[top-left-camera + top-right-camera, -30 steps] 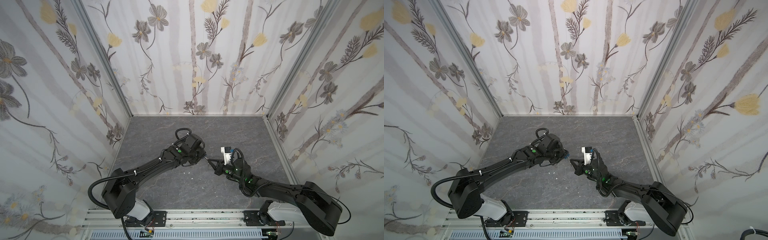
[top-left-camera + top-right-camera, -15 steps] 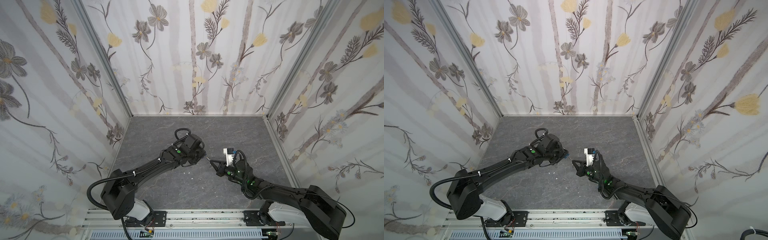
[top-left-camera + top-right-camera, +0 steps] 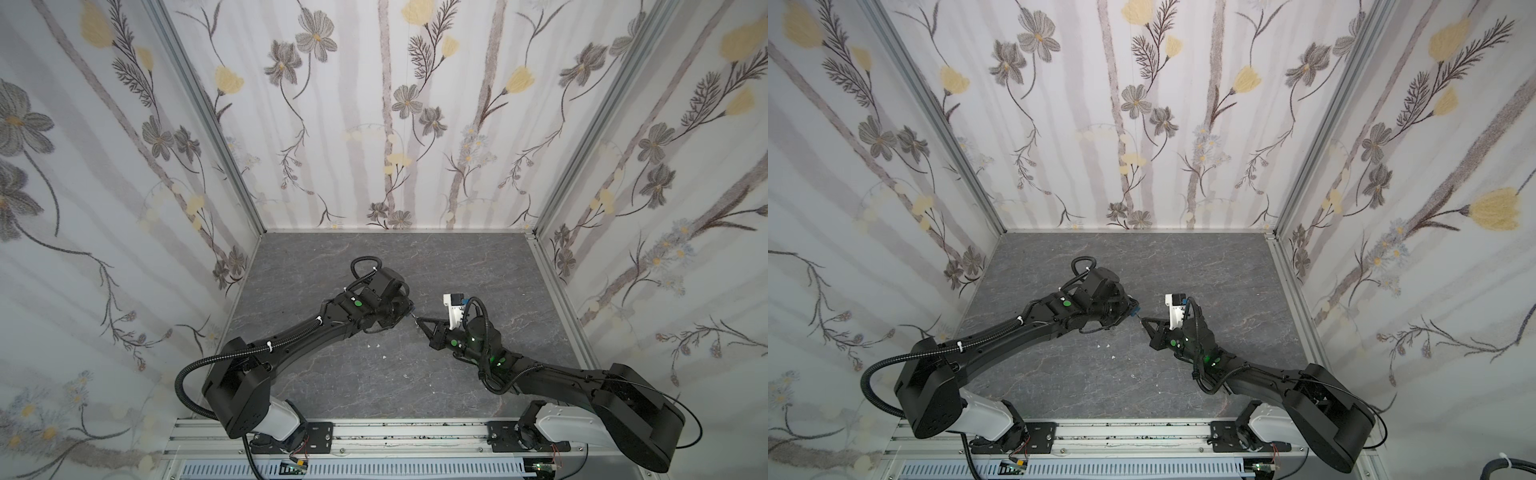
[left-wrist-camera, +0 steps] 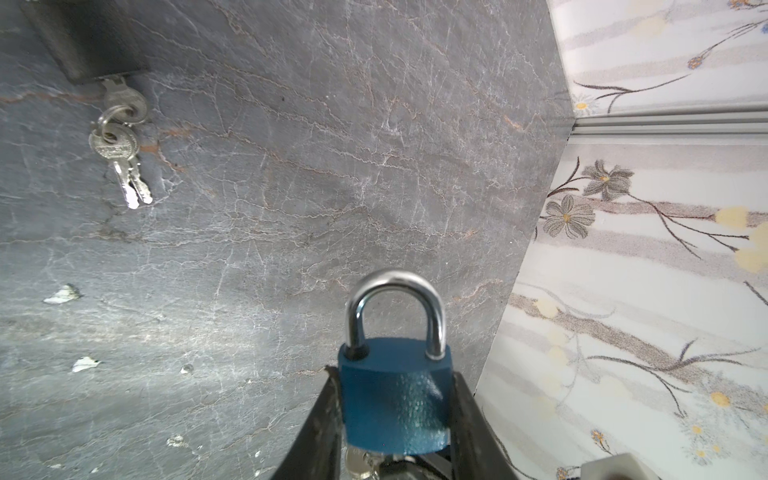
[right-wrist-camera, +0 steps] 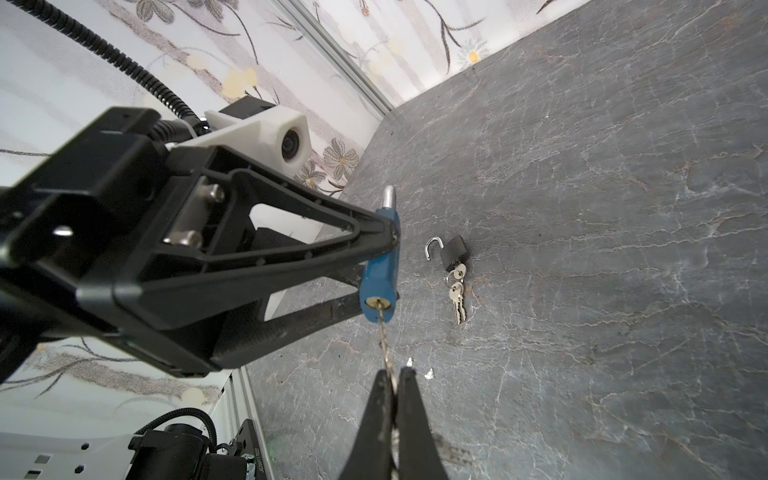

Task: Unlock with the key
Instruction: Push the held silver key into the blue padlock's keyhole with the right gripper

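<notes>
A blue padlock (image 4: 395,399) with its silver shackle (image 4: 395,282) closed sits clamped between the fingers of my left gripper (image 4: 395,376). In both top views the left gripper (image 3: 405,309) (image 3: 1129,309) holds it at mid-floor, facing the right gripper (image 3: 419,320) (image 3: 1144,320). In the right wrist view the padlock (image 5: 379,274) shows its brass keyhole end. My right gripper (image 5: 392,374) is shut on a silver key (image 5: 384,340). The key's blade reaches the keyhole; how deep it sits I cannot tell.
A black padlock (image 5: 455,255) with its shackle open lies on the grey floor (image 5: 602,249) beyond the blue one, a bunch of keys (image 5: 457,295) in it. The left wrist view shows those keys (image 4: 120,141) too. White flecks (image 4: 62,294) dot the floor. Papered walls enclose the cell.
The right gripper with the key has hardly moved overall. The left arm has barely moved. Both grips are unchanged.
</notes>
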